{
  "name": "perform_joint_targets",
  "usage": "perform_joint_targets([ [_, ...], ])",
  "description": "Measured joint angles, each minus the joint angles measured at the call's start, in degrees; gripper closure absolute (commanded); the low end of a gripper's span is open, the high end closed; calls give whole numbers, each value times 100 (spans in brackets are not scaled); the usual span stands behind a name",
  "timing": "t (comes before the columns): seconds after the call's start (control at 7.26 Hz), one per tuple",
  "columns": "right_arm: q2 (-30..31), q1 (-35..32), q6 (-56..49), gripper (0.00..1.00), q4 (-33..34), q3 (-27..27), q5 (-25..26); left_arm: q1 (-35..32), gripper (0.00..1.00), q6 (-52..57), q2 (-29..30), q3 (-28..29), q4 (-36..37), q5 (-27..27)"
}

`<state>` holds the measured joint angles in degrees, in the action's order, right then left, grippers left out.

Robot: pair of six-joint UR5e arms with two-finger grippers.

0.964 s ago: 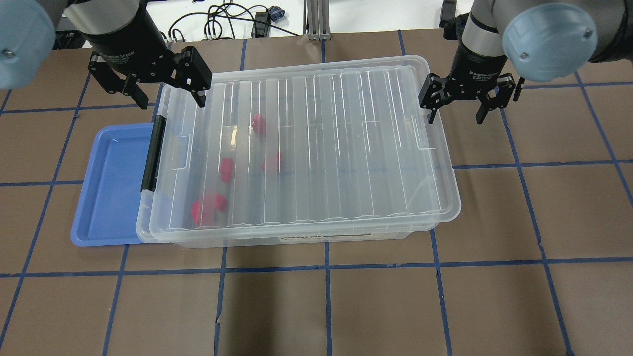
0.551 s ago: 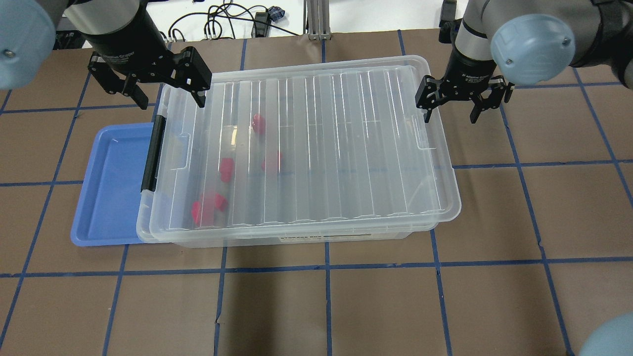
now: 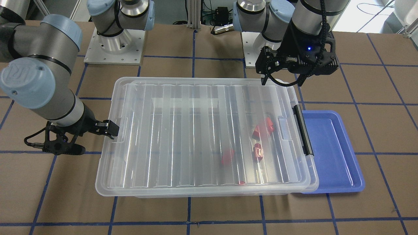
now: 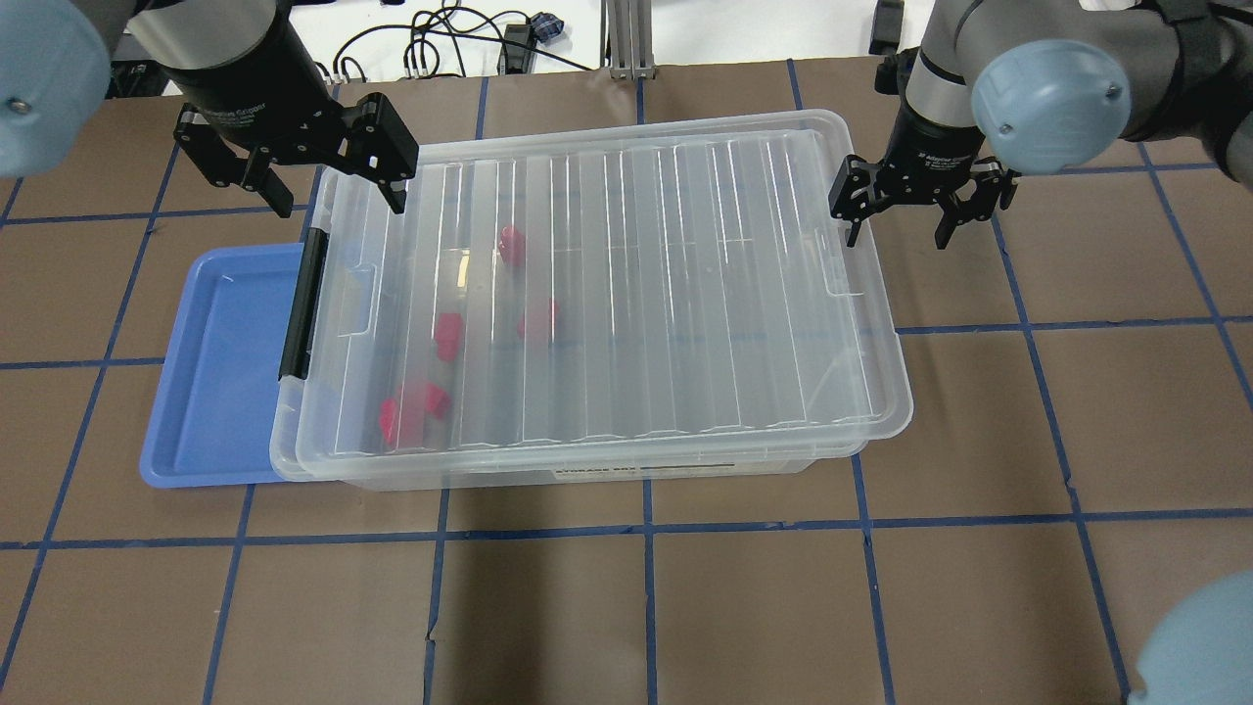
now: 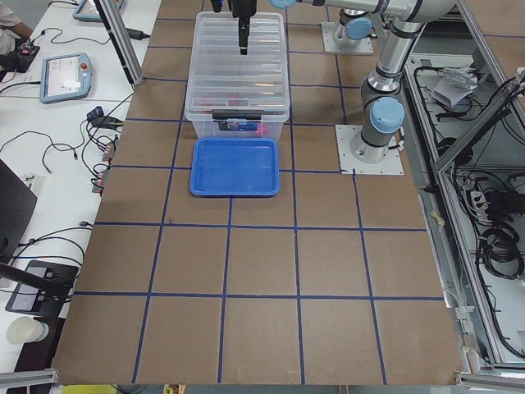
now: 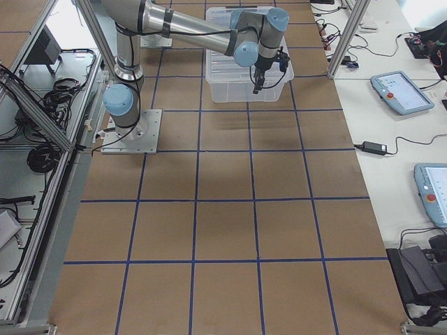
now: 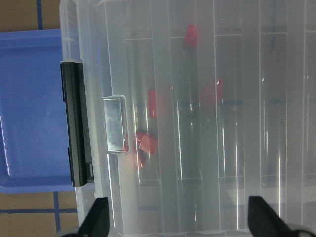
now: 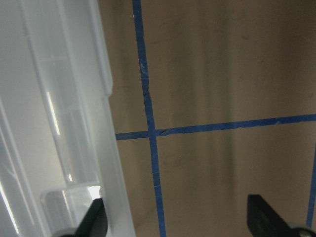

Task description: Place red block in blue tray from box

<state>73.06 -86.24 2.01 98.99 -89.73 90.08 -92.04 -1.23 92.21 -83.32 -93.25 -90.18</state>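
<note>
Filling the bench's middle, the box point(image 4: 685, 294) sits lidded, with the blue tray point(image 4: 220, 372) just beside its latched end. The front, top and left wrist views show red blocks, inside near that latch. Left claw point(image 4: 340, 201) and right claw point(image 4: 898, 235) both gape apart. Since a second ago, only the right arm has shifted slightly.

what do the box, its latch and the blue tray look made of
The box: clear glossy hard plastic; red blocks show through its ribbed lid, with glare streaks. The latch: probably matte black plastic, no shine seen. The blue tray: smooth moulded plastic, rounded rim, soft sheen.
</note>
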Motion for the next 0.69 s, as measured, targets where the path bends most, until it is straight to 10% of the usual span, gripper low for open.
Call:
perform_joint_targets([
  [0.69,17,548,-224,0,-32,-1,364,1,0,-2,-20,24,0,-7],
])
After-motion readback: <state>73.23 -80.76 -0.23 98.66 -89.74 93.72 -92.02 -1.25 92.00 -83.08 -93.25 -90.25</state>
